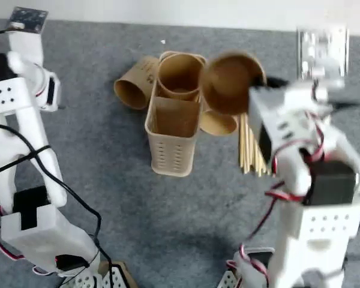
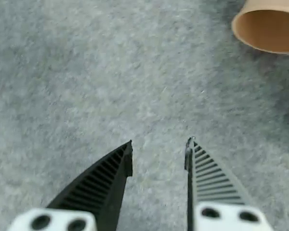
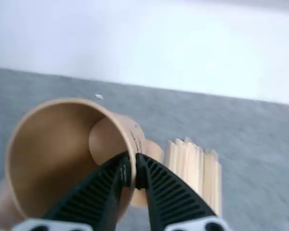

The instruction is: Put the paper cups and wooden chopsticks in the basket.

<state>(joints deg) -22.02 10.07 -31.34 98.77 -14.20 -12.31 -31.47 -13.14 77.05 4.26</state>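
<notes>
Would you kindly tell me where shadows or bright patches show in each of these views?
High view: even light, only faint shadows on the grey mat. Left wrist view: a darker shadow lies on the mat beside the lying cup. Right wrist view: the white wall behind is bright, while the held cup is dimmer inside, near the left pincer.

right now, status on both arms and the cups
Left gripper open over bare mat. Right gripper shut on paper cup near basket. Chopsticks on mat, loose cup between them and basket.
</notes>
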